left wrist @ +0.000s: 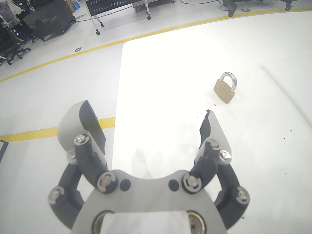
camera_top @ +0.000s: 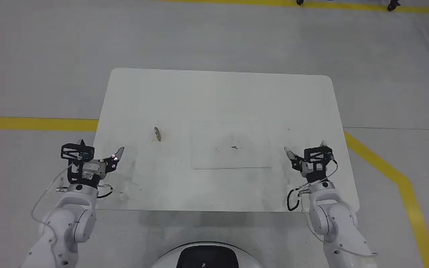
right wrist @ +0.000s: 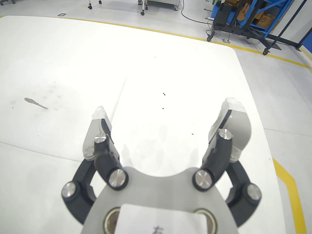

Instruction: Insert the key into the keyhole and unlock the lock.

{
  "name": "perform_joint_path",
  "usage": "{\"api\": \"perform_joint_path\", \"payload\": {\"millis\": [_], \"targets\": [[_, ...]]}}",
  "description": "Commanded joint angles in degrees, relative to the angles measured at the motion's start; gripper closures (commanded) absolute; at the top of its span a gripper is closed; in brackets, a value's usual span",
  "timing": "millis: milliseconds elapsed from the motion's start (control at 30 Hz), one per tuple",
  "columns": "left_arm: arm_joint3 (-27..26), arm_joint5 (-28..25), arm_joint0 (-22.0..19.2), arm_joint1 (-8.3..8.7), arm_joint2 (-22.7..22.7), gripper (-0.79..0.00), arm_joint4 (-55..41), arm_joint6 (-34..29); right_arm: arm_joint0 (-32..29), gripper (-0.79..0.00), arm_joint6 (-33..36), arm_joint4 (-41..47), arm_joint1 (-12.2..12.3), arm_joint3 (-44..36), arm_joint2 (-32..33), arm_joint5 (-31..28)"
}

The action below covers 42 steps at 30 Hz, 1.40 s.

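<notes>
Wide open, the left gripper (left wrist: 147,113) hangs over the table's (camera_top: 221,94) left edge near the front. One finger is out past the edge above the floor and the other is above the white top. Nothing sits between its dark pads (left wrist: 91,120). Across from it, near the front right corner, the right gripper (right wrist: 165,109) is spread just as wide and is equally empty, both fingers above the tabletop.

A little farther in, between the two arms, a thin pale sheet (camera_top: 201,157) lies flat on the middle of the table. The key (camera_top: 234,146) rests on it, flat and alone, a small grey sliver somewhat nearer the right arm.

Farther back and to the left, off the sheet, is the lock (left wrist: 225,90), a small brass padlock with a steel shackle that looks seated in the body. It is well apart from the key and from both grippers. I cannot make out its keyhole from here.

Beyond the table a yellow line (camera_top: 47,124) runs along the grey floor.
</notes>
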Motion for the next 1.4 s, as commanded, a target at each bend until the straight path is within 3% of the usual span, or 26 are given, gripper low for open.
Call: {"api": "perform_joint_path", "payload": {"millis": [0,167,433,700,767,867,900,933,1067,1133,1200,1367], "targets": [[0.00,0.00,0.00,0.00,0.00,-0.784,0.00,0.00,0.00,-0.785,0.00,0.00,0.00,0.00,0.00,0.00],[0.00,0.00,0.00,0.00,0.00,-0.785,0.00,0.00,2.03,-0.785,1.81,-5.26,-0.20,-1.61,-3.92,-0.47],[0.00,0.00,0.00,0.00,0.00,-0.785,0.00,0.00,10.27,-0.785,6.68,-9.77,-1.14,-0.20,-13.50,-3.56],[0.00,0.00,0.00,0.00,0.00,-0.785,0.00,0.00,10.27,-0.785,6.68,-9.77,-1.14,-0.20,-13.50,-3.56],[0.00,0.00,0.00,0.00,0.00,-0.785,0.00,0.00,10.44,-0.785,7.70,-13.35,-0.99,0.49,-13.80,-3.85],[0.00,0.00,0.00,0.00,0.00,-0.785,0.00,0.00,11.72,-0.785,8.84,-15.67,-1.01,1.15,-16.75,-9.29],[0.00,0.00,0.00,0.00,0.00,-0.785,0.00,0.00,12.65,-0.634,9.46,-16.39,-0.99,1.76,-17.49,-11.51],[0.00,0.00,0.00,0.00,0.00,-0.785,0.00,0.00,13.58,-0.533,10.10,-16.88,-0.99,2.46,-18.36,-13.75],[0.00,0.00,0.00,0.00,0.00,-0.785,0.00,0.00,17.20,-0.182,11.38,-11.08,-1.24,6.76,-19.76,-21.16],[0.00,0.00,0.00,0.00,0.00,-0.785,0.00,0.00,19.06,-0.108,12.45,-9.86,-1.33,8.98,-20.56,-24.14],[0.00,0.00,0.00,0.00,0.00,-0.785,0.00,0.00,20.81,-0.089,14.03,-10.08,-1.44,10.85,-21.42,-25.24],[0.00,0.00,0.00,0.00,0.00,-0.785,0.00,0.00,23.61,-0.132,16.45,-10.64,-1.84,12.99,-23.27,-24.71]]}}
